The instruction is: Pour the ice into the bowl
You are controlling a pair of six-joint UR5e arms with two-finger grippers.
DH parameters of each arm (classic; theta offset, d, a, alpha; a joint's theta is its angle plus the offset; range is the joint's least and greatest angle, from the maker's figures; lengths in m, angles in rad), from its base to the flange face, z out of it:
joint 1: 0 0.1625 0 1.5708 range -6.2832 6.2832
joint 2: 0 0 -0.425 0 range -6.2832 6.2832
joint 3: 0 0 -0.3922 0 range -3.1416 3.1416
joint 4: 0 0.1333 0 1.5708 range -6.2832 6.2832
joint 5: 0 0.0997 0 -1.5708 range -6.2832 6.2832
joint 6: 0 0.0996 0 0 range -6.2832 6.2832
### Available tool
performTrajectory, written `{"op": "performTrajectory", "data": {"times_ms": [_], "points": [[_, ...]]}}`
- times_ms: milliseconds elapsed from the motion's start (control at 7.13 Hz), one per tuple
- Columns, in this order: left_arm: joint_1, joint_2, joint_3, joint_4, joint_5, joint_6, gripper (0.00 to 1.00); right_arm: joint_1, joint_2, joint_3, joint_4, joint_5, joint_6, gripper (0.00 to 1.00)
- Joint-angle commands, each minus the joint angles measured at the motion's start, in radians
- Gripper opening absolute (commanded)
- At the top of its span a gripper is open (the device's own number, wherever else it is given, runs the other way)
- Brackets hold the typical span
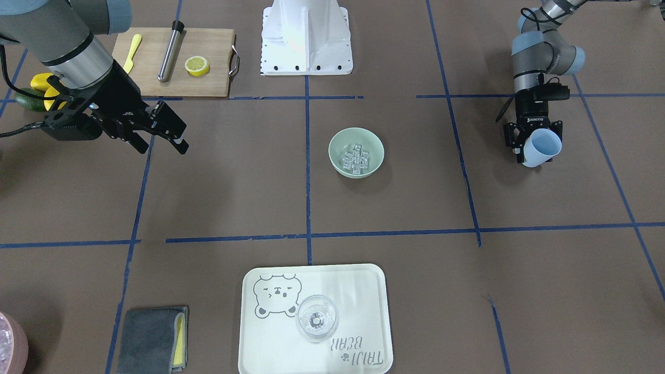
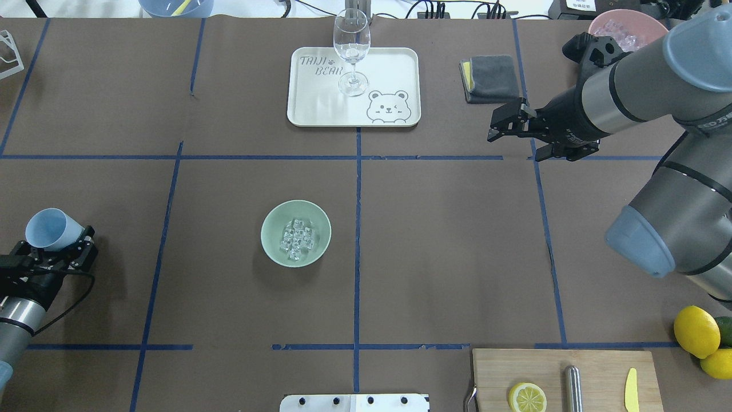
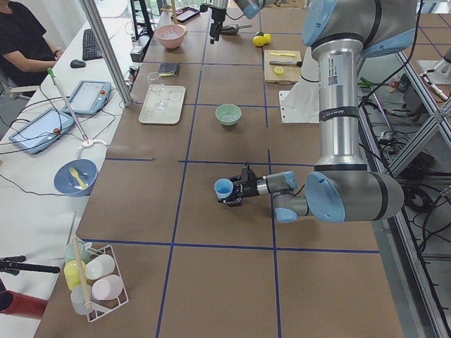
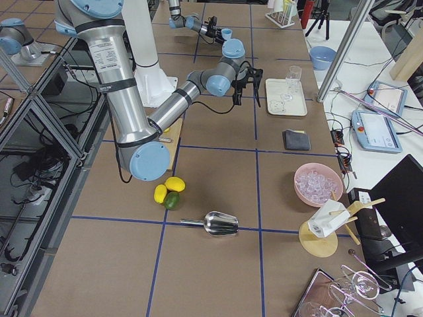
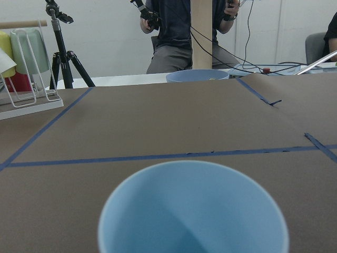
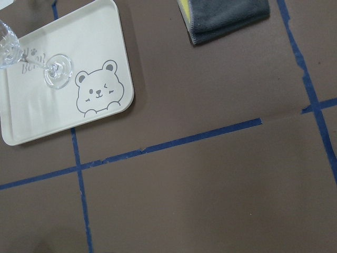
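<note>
Near the table's middle, just left of the centre tape line, the bowl point(image 2: 295, 233) is sitting upright on the brown paper. The ice point(image 2: 296, 236) is lying inside it as a loose cluster of clear cubes.

Far out on the left, well apart from the bowl, the left gripper point(image 2: 57, 243) is hanging low over the table and opening its fingers around a blue cup point(image 2: 50, 228). The cup is standing upright, its mouth facing up.

On the right, the right gripper point(image 2: 499, 125) is hovering above the table with its jaws standing wide apart and nothing held between them. It is pointing toward the middle of the table.

At the far edge, a tray point(image 2: 394, 63) is carrying a wine glass point(image 2: 351, 51), which is standing upright near the tray's middle. A folded grey cloth point(image 2: 492, 77) is lying just right of the tray, and a pink container point(image 2: 623, 26) is showing behind the right arm.

At the near right edge, a cutting board point(image 2: 600, 366) is holding a lemon slice point(image 2: 527, 397).
</note>
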Motion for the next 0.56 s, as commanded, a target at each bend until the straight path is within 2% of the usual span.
{"op": "performTrajectory", "data": {"times_ms": [0, 281, 421], "points": [[-0.008, 0.012, -0.014, -0.022, -0.039, 0.022, 1.00, 0.000, 0.000, 0.000, 0.000, 0.000, 0.001, 1.00], [-0.017, 0.029, -0.035, -0.205, -0.075, 0.219, 1.00, 0.000, 0.000, 0.000, 0.000, 0.000, 0.001, 1.00], [-0.017, 0.047, -0.036, -0.218, -0.101, 0.224, 1.00, 0.000, 0.000, 0.000, 0.000, 0.000, 0.001, 1.00]]}}
